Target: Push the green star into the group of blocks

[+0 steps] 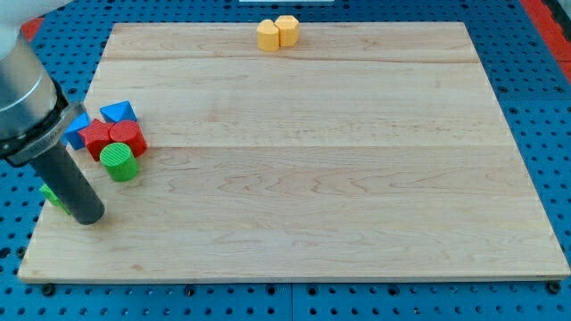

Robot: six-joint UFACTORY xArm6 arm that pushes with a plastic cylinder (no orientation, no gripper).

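My tip (88, 217) rests on the wooden board (294, 152) near its lower left corner. A green block (51, 193), mostly hidden behind the rod, shows just left of the tip; its shape cannot be made out. The group lies just above and right of the tip: a green cylinder (119, 162), a red block (128, 136), a second red block (95, 137), a blue triangular block (118, 112) and a blue block (77, 127) partly behind the rod. The tip touches none of the group.
Two yellow blocks (277, 33) sit together at the board's top edge, near the middle. The blue perforated table (544, 107) surrounds the board.
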